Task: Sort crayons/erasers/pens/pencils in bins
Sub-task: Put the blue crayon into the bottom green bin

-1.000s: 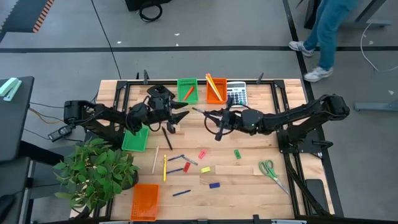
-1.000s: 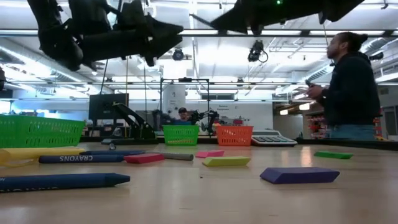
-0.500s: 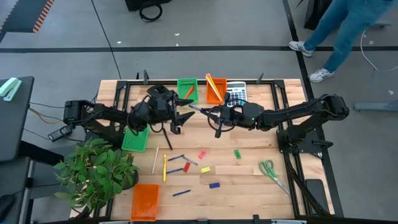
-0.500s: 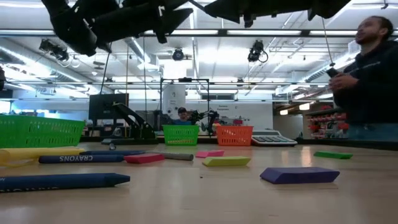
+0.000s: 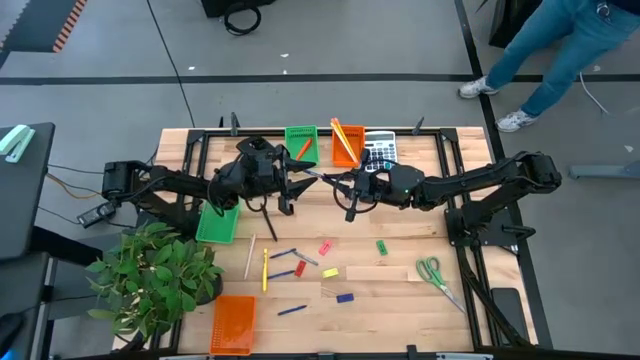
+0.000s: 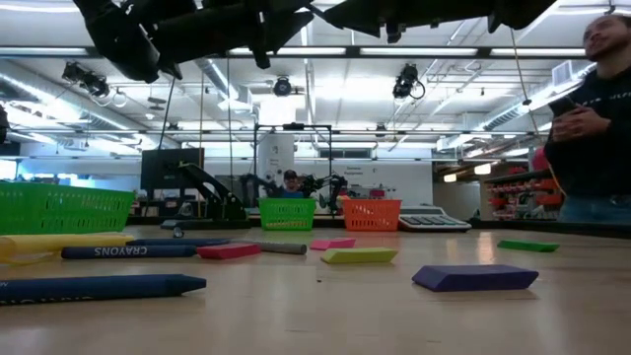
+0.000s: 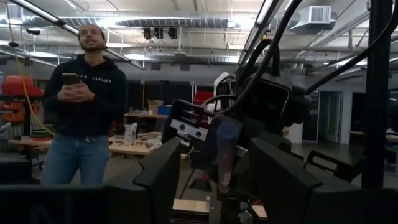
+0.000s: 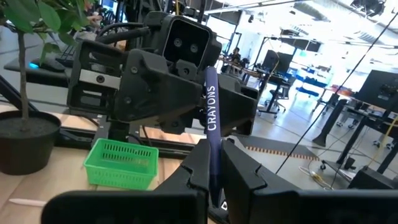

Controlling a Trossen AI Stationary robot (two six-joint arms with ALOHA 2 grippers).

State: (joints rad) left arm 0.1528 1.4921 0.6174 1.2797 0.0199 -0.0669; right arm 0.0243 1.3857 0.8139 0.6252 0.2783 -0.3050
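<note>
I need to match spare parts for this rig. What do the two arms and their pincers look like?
Both arms are black, jointed and boxy, with black cables looping along the links. The left pincer and right pincer end in dark, flat, wedge-shaped fingers. The left wrist block carries two small round lenses.

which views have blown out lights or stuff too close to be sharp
Low view: ceiling strip lights glare white, and the arms above show only as dark silhouettes. Left wrist view: dim room, and its own end effector and the dark crayon beyond blur up close. Right wrist view: bright windows wash out the background; the crayon lettering reads clearly.
</note>
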